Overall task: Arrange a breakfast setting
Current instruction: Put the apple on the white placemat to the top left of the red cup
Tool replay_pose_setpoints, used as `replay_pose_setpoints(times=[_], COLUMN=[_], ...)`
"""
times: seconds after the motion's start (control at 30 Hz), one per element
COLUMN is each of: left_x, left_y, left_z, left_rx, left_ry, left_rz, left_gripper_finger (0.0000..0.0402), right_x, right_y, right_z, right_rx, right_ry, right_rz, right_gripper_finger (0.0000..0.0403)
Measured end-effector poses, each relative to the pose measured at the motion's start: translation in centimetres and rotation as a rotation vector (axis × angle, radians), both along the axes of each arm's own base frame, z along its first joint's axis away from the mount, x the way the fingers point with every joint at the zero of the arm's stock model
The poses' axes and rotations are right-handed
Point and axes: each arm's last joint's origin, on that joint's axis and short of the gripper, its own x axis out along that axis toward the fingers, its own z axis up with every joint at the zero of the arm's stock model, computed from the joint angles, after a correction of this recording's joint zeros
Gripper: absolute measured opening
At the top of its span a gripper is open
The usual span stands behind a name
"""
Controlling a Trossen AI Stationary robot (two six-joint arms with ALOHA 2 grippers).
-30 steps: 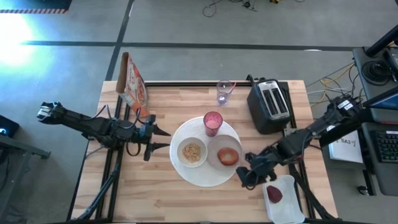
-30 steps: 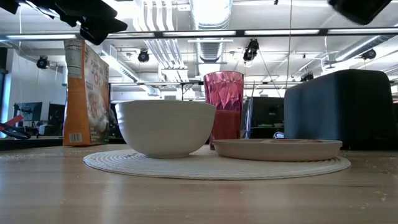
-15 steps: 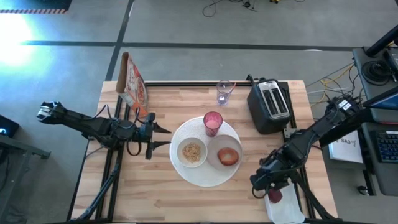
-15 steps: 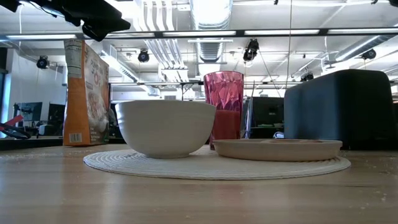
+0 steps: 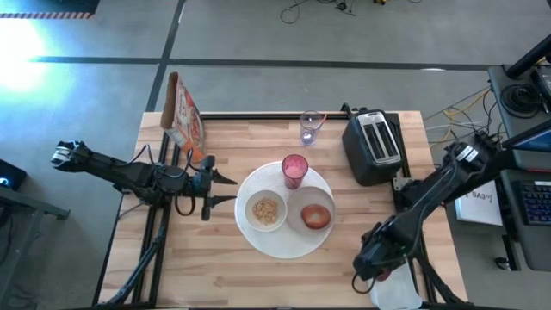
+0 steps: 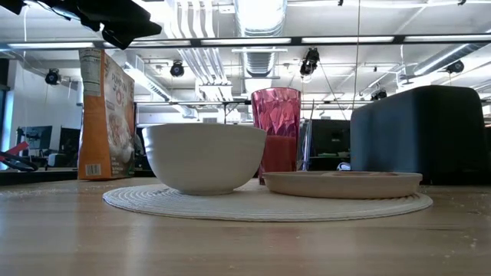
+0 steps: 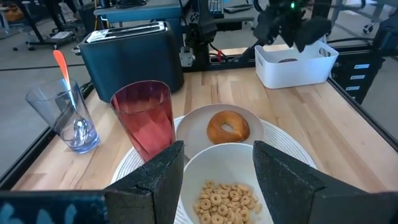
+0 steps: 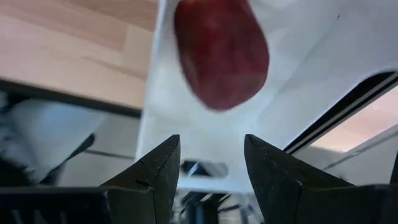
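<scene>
A big round white plate [image 5: 258,239] at the table's middle carries a small white bowl [image 5: 266,210] of cereal, a small pale plate [image 5: 295,226] with a browned bread ring [image 5: 316,216], and a pink cup [image 5: 294,170]. A spoon [image 7: 77,126] stands in a clear glass [image 5: 310,127] at the far edge. The dark-red fruit [image 8: 221,53] lies in the white tray [image 5: 400,293] at the near right. My right gripper [image 5: 372,263] hangs open over the tray and hides the fruit in the high view; the fruit shows just ahead of its fingertips [image 8: 211,168]. My left gripper [image 5: 231,190] waits open left of the big plate.
A dark toaster [image 5: 375,145] stands at the far right and a cereal box [image 5: 183,120] at the far left. Bare wood lies along the near edge in front of the big plate.
My right gripper has gone from beside the small plate toward the table's near right corner and now stands over the white tray, covering the fruit in the high view. The fruit and the tray have stayed where they were.
</scene>
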Motion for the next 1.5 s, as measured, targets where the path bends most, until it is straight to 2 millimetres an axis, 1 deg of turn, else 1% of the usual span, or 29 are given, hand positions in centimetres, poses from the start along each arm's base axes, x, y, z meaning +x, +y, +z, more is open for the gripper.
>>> replay_pose_setpoints(times=[0.17,0.37,0.6,0.87,1.03,1.17,1.3,1.43,1.5], left_x=[0.0,0.0,0.1,0.1,0.2,0.3,0.4,0.5,0.5], left_y=[0.0,0.0,0.0,0.0,-0.1,-0.1,-0.1,-0.1,-0.1], left_z=[0.0,0.1,0.5,1.1,1.2,1.1,1.0,1.0,1.0], left_rx=[-0.001,-0.004,-0.007,0.001,0.001,0.004,0.006,0.006,0.006], left_ry=[-0.002,-0.015,-0.027,-0.038,-0.040,-0.033,-0.027,-0.026,-0.026], left_rz=[0.000,0.000,0.000,-0.004,-0.005,-0.005,-0.006,-0.006,-0.006], left_gripper_finger=[0.0176,0.0176,0.0176,0.0176,0.0176,0.0176,0.0176,0.0176,0.0176], right_x=[0.2,0.5,0.3,-0.8,-0.8,-0.8,-0.7,-0.5,-0.5], right_y=[0.6,0.8,0.5,-0.7,-0.8,-0.7,-0.6,-0.4,-0.4], right_z=[-1.9,-3.6,-4.4,-5.9,-6.6,-7.4,-8.1,-8.0,-7.8], right_rx=[-0.050,-0.107,-0.128,-0.209,-0.222,-0.238,-0.238,-0.215,-0.207], right_ry=[0.024,0.015,0.017,0.060,0.054,0.062,0.075,0.047,0.038], right_rz=[0.051,0.118,0.171,0.192,0.232,0.260,0.276,0.286,0.286], right_gripper_finger=[0.0169,0.0169,0.0169,0.0169,0.0166,0.0147,0.0113,0.0081,0.0073])
